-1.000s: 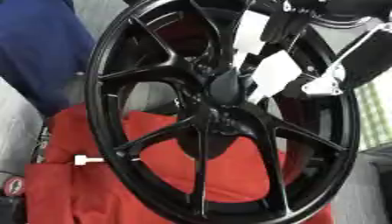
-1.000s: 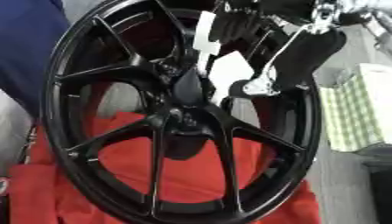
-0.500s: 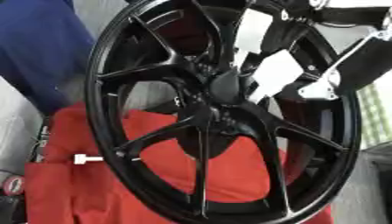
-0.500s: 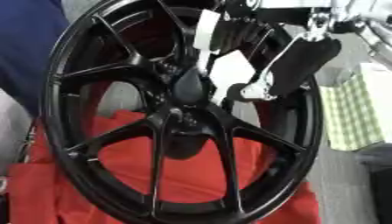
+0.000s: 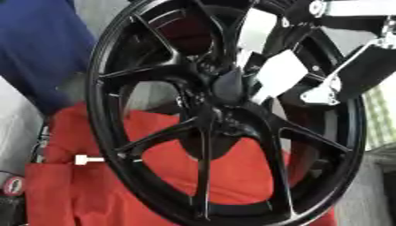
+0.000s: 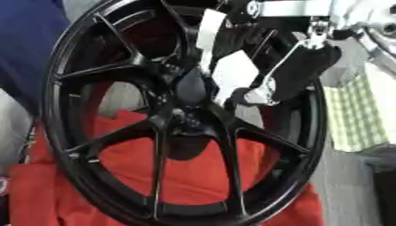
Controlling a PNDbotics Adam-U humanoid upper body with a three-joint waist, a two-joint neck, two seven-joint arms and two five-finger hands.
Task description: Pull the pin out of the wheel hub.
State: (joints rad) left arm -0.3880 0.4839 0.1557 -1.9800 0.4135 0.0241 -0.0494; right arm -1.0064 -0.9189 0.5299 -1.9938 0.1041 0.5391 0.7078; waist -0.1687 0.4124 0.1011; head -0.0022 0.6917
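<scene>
Right hand (image 6: 232,81) has closed in on the wheel hub (image 6: 189,90) just beside it; finger state indeterminate; pin extraction not yet confirmed.

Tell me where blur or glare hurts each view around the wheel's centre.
Left eye view: the wheel hub is soft and dark, the pin indistinguishable; white tags by the hub are washed out. Right eye view: similar blur at the hub, bright glare on the hand's silver bracket.
</scene>
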